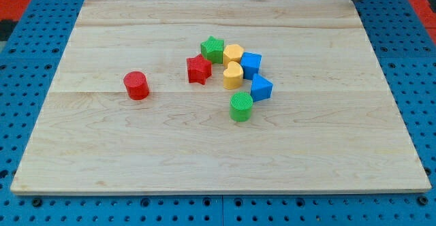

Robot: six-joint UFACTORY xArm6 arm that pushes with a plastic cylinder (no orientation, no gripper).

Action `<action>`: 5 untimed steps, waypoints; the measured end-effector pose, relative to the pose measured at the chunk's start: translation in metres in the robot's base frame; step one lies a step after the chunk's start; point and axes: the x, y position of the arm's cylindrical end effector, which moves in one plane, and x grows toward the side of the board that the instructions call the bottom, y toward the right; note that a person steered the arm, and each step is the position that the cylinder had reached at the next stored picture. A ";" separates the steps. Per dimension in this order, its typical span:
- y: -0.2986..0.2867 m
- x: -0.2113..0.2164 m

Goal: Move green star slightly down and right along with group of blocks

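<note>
Cluster of seven blocks sits a little above the middle of the wooden board (102,158). Green star (212,49) is at the cluster's upper left corner, touching the yellow hexagon-like block (234,53) on its right; red star (199,69) lies just below and left of it. Yellow heart (233,75) sits under the first yellow block, with a blue cube (251,64) to the right, a second blue block (261,88) below that, and a green cylinder (240,107) at the cluster's bottom. Red cylinder (137,85) stands well apart toward the view's left. Packing looks tight enough that a push on the star from its upper left would likely carry its neighbours down and right together. A dark object at the view's top right edge, cut off, is the rod; my tip is low at the board's far right corner, well behind and to the right of the blocks. No gripper on this rig. Exact shape of the lower blue block is hard to make out.
</note>
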 end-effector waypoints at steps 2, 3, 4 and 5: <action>-0.065 0.013; -0.080 0.018; -0.116 0.036; -0.120 0.039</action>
